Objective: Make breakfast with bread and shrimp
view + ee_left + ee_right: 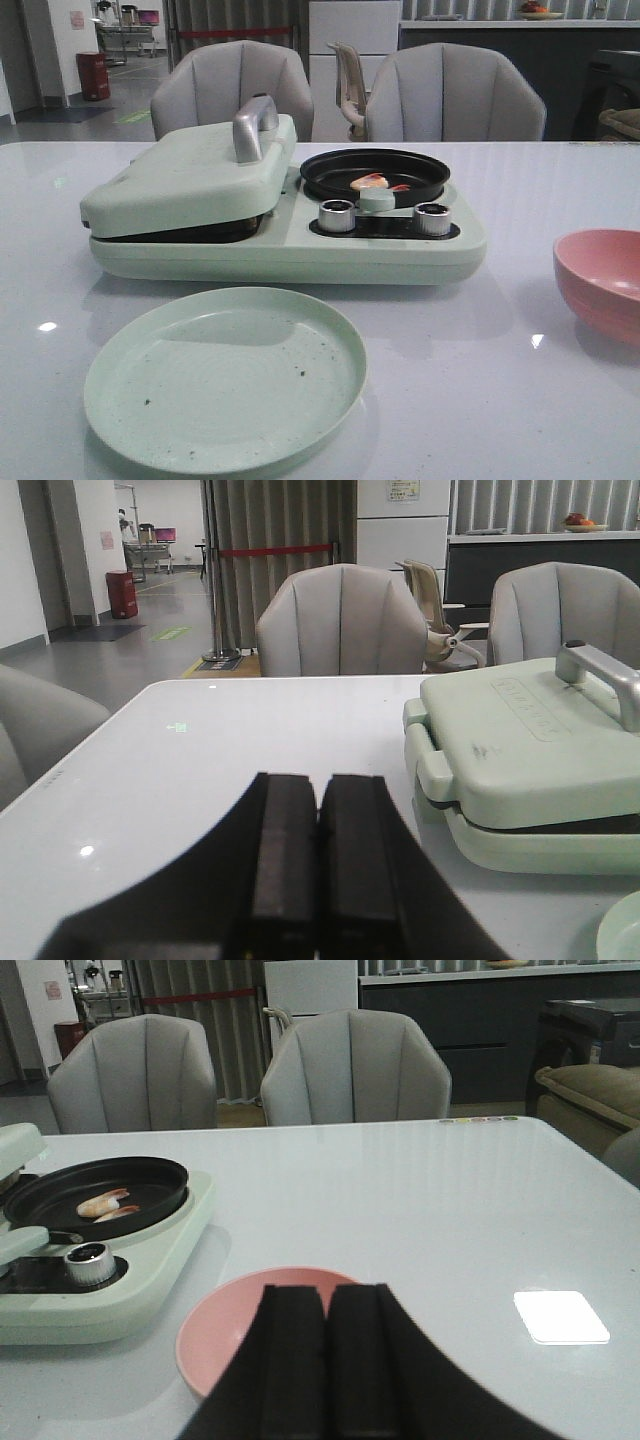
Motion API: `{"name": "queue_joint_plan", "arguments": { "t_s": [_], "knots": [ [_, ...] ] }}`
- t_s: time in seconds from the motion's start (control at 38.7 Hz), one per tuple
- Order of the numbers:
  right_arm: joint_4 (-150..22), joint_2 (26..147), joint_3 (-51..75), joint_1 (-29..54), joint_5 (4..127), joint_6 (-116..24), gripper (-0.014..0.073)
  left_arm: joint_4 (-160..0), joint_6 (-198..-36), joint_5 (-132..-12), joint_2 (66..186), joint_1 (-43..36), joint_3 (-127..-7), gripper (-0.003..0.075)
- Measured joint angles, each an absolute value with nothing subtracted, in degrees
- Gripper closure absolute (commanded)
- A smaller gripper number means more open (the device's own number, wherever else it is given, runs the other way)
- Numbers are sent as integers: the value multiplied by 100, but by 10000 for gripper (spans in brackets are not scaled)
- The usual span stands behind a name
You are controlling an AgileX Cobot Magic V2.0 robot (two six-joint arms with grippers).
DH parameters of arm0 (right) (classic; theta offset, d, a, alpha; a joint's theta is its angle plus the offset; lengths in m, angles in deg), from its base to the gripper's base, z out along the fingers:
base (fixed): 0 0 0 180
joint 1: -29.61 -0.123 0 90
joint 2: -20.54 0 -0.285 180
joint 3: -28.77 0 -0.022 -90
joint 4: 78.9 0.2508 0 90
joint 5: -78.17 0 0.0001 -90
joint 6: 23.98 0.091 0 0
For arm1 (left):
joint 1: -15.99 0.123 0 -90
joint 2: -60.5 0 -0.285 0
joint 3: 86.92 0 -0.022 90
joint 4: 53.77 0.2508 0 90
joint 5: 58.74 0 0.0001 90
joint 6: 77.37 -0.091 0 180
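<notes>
both grippers, left gripper (318, 880) and right gripper (328, 1360), sit clenched on nothing. shrimp (103, 1203) cooks in the pan (60, 1212), well ahead of the right one. bread's probably toasting under the lid (520, 740).

Left pincer (318, 880) and right pincer (327, 1360) both closed, empty.

Bright indoor light throughout. Overhead lamps leave small bright glints on the glossy counter (560, 180), with 1 large square glare patch near its right edge. Shadows are soft; the backgrounds look slightly soft.
</notes>
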State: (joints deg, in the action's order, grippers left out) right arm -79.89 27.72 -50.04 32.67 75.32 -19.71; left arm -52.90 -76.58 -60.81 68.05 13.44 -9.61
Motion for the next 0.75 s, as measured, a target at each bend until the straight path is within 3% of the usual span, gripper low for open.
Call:
{"name": "queue_joint_plan", "arguments": {
  "t_s": [0.75],
  "knots": [
    [-8009,2772,-5004,3265,7532,-2054,560,-5290,-7658,-6081,6805,1344,-961,619]
  ]
}}
